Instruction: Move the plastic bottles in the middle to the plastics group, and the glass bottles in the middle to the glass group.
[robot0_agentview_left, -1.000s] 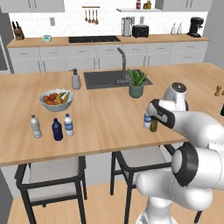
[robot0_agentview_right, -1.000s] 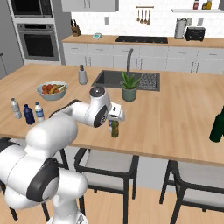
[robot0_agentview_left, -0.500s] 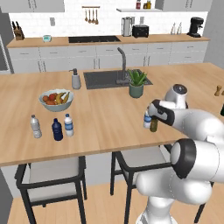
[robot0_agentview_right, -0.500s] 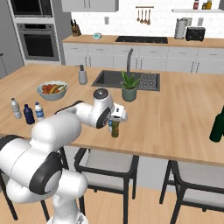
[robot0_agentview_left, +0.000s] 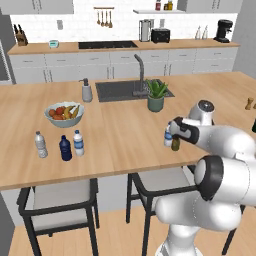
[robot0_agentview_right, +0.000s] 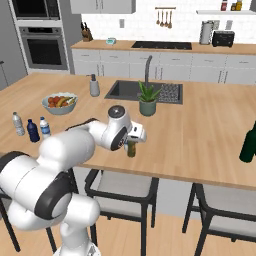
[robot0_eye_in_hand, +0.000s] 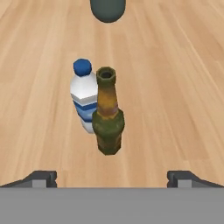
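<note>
Jaws spread wide, holding nothing, above the olive-brown glass bottle (robot0_eye_in_hand: 107, 113). The water bottle (robot0_eye_in_hand: 85, 97) stands touching-close behind it; centre on the glass neck to avoid knocking that.

Glossy white rounded arm (robot0_agentview_left: 227, 150) with dark joint bands.
</note>
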